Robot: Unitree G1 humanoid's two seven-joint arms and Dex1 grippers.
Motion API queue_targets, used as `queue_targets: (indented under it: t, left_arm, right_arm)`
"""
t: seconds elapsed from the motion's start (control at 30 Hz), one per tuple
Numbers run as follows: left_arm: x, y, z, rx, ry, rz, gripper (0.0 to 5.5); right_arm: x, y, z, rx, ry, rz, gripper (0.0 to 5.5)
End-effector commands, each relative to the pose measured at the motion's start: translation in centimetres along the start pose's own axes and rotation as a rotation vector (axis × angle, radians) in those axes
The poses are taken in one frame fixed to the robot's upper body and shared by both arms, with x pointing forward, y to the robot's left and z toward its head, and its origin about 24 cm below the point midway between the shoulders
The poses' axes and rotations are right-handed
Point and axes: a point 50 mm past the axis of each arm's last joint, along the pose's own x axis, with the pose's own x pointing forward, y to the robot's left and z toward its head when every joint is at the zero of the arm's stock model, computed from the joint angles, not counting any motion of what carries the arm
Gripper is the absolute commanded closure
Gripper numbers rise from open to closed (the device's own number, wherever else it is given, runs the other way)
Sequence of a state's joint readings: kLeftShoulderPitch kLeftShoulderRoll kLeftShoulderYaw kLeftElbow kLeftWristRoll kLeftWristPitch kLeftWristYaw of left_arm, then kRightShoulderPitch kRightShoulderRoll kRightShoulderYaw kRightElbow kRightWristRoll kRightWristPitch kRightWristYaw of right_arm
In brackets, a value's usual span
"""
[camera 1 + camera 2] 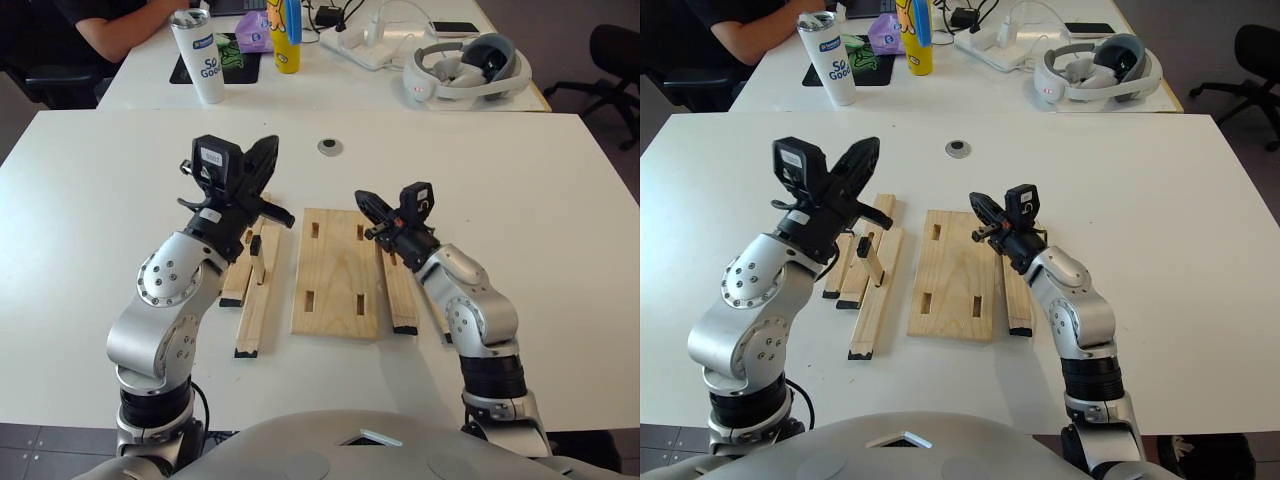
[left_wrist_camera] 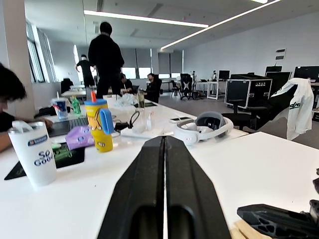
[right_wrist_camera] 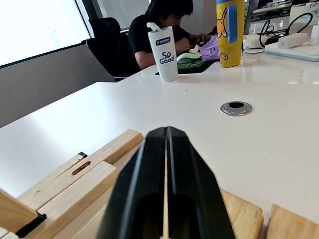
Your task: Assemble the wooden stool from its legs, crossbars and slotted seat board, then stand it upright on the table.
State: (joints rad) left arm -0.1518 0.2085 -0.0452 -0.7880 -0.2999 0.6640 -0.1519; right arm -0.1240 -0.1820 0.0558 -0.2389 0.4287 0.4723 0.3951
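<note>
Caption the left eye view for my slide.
Parts laid out: slotted seat board flat on the table between loose wooden bars, left gripper and right gripper above them, jaws shut.

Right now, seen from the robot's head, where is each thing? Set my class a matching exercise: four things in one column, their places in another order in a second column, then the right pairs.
Things
1. slotted seat board
2. left hand
3. right hand
4. round metal grommet

Places
A. set into the table, beyond the board
B. raised over the wooden legs left of the board
C. lying flat in the middle of the table
D. low over the board's far right part

Pairs: 1-C, 2-B, 3-D, 4-A
</note>
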Motion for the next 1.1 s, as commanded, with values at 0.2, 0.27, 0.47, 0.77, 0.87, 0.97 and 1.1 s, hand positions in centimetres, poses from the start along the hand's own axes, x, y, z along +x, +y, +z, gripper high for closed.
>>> queue_targets:
  t: [0.2, 0.27, 0.47, 0.77, 0.87, 0.97, 1.1]
  left_arm:
    - [-1.8, 0.2, -7.4, -0.018, 0.473, 0.052, 5.48]
    - [-1.3, 0.8, -6.9, -0.023, 0.444, 0.094, 5.48]
    - [-0.8, 0.8, -6.0, -0.017, 0.388, 0.099, 5.48]
    - [1.0, 1.4, 1.9, 0.088, -0.109, 0.155, 5.48]
    - [0.7, 1.3, 3.4, 0.137, -0.203, 0.156, 5.48]
    - [0.4, 0.9, 2.0, 0.146, -0.144, 0.122, 5.48]
    - [-0.3, 0.1, -4.6, 0.15, 0.263, 0.006, 5.48]
  right_arm:
    - [0.3, 0.7, 0.3, -0.004, 0.005, 0.037, 5.5]
    - [0.3, 0.9, 0.3, 0.002, 0.004, 0.044, 5.5]
    - [0.4, 0.9, -0.1, 0.007, 0.019, 0.052, 5.5]
    - [0.4, 0.3, 0.1, 0.001, 0.013, 0.032, 5.5]
    - [0.3, 0.3, 0.0, 0.0, 0.014, 0.032, 5.5]
    - [0.3, 0.3, 0.1, 0.0, 0.012, 0.03, 5.5]
    - [0.4, 0.5, 0.1, 0.001, 0.019, 0.042, 5.5]
